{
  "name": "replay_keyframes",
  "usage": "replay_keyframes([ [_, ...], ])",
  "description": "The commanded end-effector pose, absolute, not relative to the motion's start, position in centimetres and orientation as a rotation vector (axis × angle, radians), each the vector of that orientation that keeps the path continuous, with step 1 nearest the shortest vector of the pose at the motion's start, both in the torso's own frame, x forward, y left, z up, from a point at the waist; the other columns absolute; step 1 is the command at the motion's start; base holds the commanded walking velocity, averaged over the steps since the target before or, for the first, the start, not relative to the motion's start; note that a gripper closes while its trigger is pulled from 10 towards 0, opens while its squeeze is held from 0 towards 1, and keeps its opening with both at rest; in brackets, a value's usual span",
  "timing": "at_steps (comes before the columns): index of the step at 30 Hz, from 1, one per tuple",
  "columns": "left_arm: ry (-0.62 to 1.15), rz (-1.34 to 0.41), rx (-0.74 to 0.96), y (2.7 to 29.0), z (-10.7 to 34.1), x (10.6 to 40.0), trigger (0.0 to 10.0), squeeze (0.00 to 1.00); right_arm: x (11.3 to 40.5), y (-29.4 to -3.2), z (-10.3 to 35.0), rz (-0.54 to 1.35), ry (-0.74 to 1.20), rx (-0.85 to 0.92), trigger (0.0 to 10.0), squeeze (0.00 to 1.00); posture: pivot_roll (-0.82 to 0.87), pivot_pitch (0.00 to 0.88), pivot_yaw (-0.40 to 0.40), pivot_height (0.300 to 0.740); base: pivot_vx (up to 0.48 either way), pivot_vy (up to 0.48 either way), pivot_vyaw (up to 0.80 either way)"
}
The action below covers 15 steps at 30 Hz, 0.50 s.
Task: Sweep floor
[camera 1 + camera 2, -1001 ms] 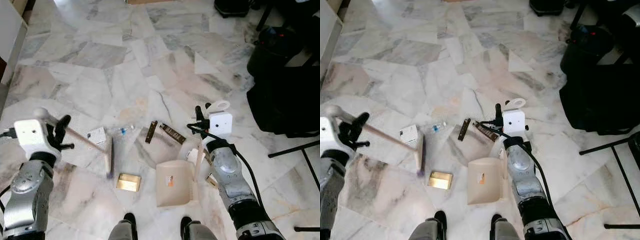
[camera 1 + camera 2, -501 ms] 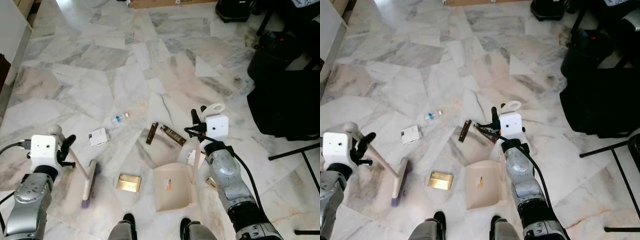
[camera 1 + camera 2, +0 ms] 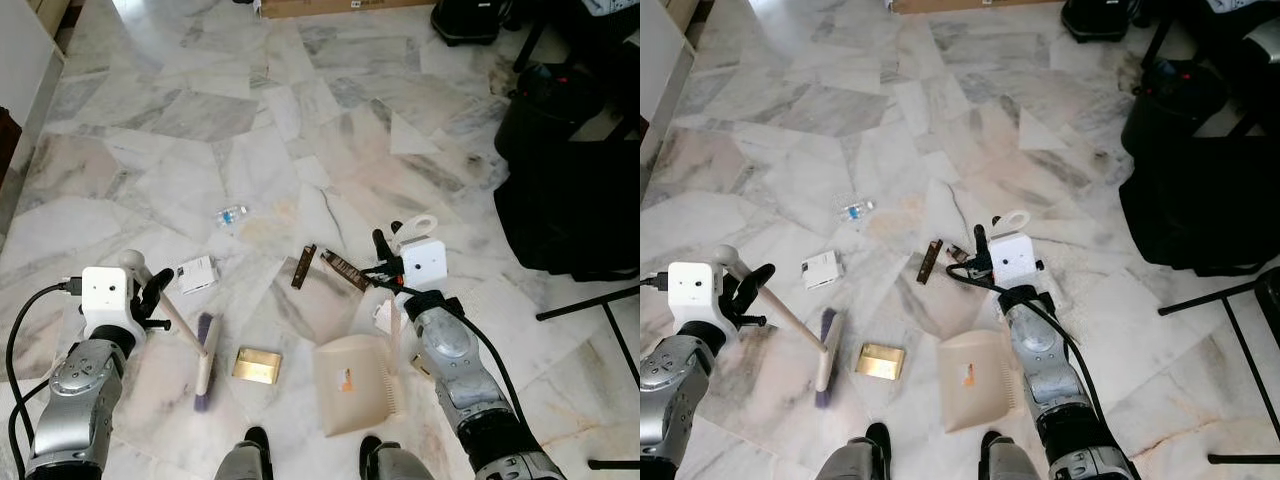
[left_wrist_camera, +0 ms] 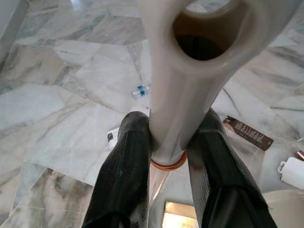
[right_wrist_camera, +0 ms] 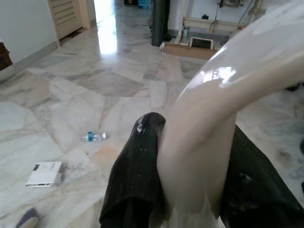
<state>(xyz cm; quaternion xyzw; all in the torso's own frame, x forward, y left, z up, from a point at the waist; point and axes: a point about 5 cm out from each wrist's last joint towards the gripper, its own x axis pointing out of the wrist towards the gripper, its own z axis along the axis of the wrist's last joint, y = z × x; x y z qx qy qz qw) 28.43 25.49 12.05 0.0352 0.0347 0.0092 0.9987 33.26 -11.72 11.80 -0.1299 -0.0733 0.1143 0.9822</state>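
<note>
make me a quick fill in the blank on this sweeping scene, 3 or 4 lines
1. The left pincer is shut on the handle of the ____.
2. The right pincer grips the handle of the beige ____.
3. The gold box lies on the floor between the brush head and the ____.
4. The small plastic bottle is lying on its ____.

Missing words: brush; dustpan; dustpan; side
</note>
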Motion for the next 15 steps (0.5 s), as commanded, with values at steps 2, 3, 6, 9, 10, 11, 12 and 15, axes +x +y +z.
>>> replay_keyframes([
  [2,0.124,0.001,0.019,25.4,10.8,28.0,10.0,0.0,32.9,-11.4,11.4,0.238,-0.151,-0.274,10.0,0.0,-0.01,0.328,0.023,0.74,0.0,0.0,0.0],
  [3,0.132,-0.009,0.019,25.3,10.7,28.0,10.0,0.0,32.9,-11.4,11.4,0.227,-0.15,-0.277,10.0,0.0,-0.01,0.334,0.024,0.74,0.0,0.0,0.0],
  [6,0.153,-0.055,-0.011,24.6,10.4,27.9,10.0,0.0,32.8,-11.4,11.1,0.214,-0.144,-0.272,10.0,0.0,0.0,0.339,0.024,0.74,0.0,0.0,0.0],
  [9,0.169,-0.077,-0.029,24.4,10.3,27.8,10.0,0.0,32.8,-11.3,11.0,0.214,-0.141,-0.267,10.0,0.0,0.0,0.345,0.025,0.74,0.0,0.0,0.0],
  [10,0.169,-0.077,-0.029,24.4,10.3,27.8,10.0,0.0,32.8,-11.3,11.0,0.214,-0.141,-0.267,10.0,0.0,0.0,0.345,0.025,0.74,0.0,0.0,0.0],
  [11,0.194,-0.112,-0.079,24.1,10.1,27.8,10.0,0.0,32.7,-11.3,10.9,0.212,-0.138,-0.27,10.0,0.0,0.0,0.347,0.026,0.74,0.0,0.0,0.0],
  [12,0.194,-0.112,-0.079,24.1,10.1,27.8,10.0,0.0,32.7,-11.3,10.9,0.212,-0.138,-0.27,10.0,0.0,0.0,0.347,0.026,0.74,0.0,0.0,0.0],
  [15,0.216,-0.159,-0.158,23.7,10.0,27.8,10.0,0.0,32.6,-11.1,10.8,0.212,-0.135,-0.272,10.0,0.0,0.0,0.352,0.03,0.74,0.0,0.0,0.0],
])
